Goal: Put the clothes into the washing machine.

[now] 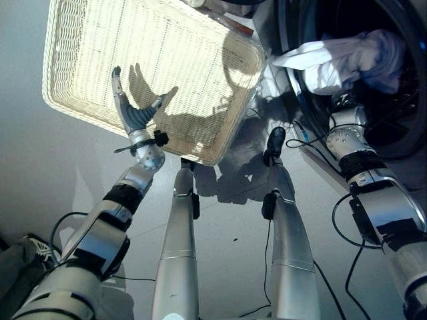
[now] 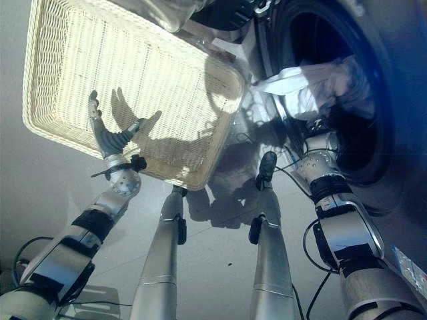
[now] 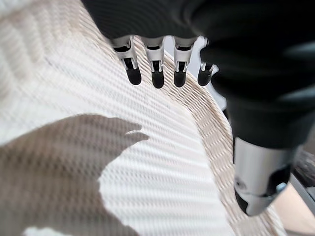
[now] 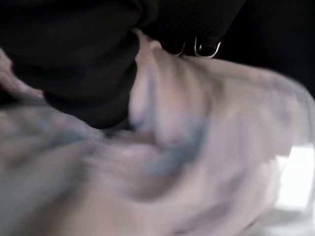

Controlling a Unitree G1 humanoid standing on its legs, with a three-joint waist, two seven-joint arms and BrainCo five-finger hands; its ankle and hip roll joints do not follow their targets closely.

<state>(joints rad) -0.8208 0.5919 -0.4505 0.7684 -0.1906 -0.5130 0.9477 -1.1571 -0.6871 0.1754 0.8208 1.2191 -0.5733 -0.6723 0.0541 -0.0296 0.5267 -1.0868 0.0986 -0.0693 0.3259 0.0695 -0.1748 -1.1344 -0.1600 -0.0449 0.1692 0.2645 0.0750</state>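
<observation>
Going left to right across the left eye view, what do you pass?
Left hand → wicker basket → white clothes bunched in the washing machine opening.

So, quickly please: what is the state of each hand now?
Left hand: open, holding nothing, over the wicker basket.
Right hand: fingers in the white clothes at the washing machine; gripping them.

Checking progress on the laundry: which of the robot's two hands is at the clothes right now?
The right hand, buried in the white clothes at the washing machine's opening. The left hand hovers open over the wicker basket.
</observation>
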